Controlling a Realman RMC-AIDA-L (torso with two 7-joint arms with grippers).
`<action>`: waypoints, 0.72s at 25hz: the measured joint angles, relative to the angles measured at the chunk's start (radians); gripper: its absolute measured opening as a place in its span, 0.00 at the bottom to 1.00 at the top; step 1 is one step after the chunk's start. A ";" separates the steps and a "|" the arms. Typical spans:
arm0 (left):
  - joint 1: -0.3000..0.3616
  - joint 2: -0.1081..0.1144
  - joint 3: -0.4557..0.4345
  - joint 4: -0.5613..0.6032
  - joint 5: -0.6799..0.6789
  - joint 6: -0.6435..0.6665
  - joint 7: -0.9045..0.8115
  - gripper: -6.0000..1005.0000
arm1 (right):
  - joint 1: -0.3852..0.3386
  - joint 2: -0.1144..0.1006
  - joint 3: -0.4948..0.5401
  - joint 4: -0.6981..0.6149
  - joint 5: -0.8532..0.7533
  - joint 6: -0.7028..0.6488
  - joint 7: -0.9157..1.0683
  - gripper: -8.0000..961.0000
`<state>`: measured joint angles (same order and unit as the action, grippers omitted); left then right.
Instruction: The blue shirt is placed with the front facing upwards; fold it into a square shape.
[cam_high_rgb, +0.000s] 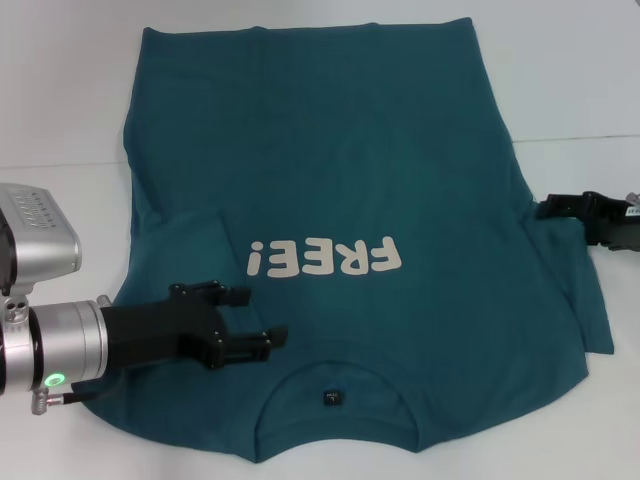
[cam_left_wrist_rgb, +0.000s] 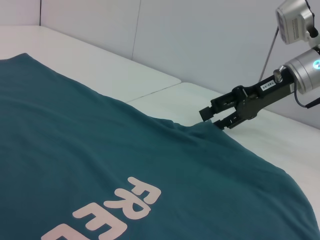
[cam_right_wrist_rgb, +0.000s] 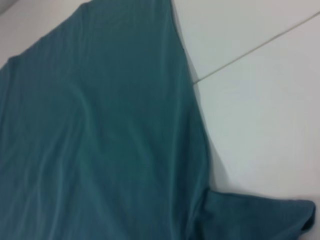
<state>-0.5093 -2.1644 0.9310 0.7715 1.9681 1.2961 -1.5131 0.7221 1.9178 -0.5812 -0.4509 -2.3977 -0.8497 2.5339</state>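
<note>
Lying face up on the white table (cam_high_rgb: 60, 90), the blue shirt (cam_high_rgb: 350, 170) filled most of the head view, its collar toward the near edge and its hem toward the far edge. The off-white "FREE!" print (cam_high_rgb: 323, 258) sat across the chest, and a small black neck tag (cam_high_rgb: 330, 398) showed inside the collar. The left gripper (cam_high_rgb: 258, 318) hovered over the shirt's shoulder area near the table's near left corner, its black fingers spread apart with nothing between them. The right gripper (cam_high_rgb: 549, 208) sat at the shirt's right side, just where the sleeve met the body; whether it was wide or narrow could not be told from there.

From the left wrist view, the shirt (cam_left_wrist_rgb: 100, 165) stretched across the table (cam_left_wrist_rgb: 150, 75), part of the print (cam_left_wrist_rgb: 112, 212) visible. The right gripper (cam_left_wrist_rgb: 212, 117) touched the raised edge of the cloth, but whether its jaws pinched fabric could not be told.

From the right wrist view, only the shirt (cam_right_wrist_rgb: 100, 130) showed on the table (cam_right_wrist_rgb: 260, 115), with a sleeve (cam_right_wrist_rgb: 260, 217) lying out to the side.
</note>
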 joint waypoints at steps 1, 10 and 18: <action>0.000 0.000 0.000 0.000 0.000 0.000 0.000 0.81 | -0.001 0.000 0.000 0.000 0.008 -0.001 0.001 0.89; 0.000 0.000 0.000 0.000 0.000 0.000 0.002 0.81 | -0.018 -0.002 0.001 -0.004 0.031 -0.019 0.014 0.86; 0.005 0.000 -0.006 0.000 0.000 0.000 0.008 0.81 | -0.031 0.000 0.000 -0.019 0.032 -0.036 -0.001 0.46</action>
<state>-0.5041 -2.1644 0.9252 0.7716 1.9681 1.2962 -1.5047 0.6912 1.9176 -0.5813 -0.4702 -2.3655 -0.8852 2.5331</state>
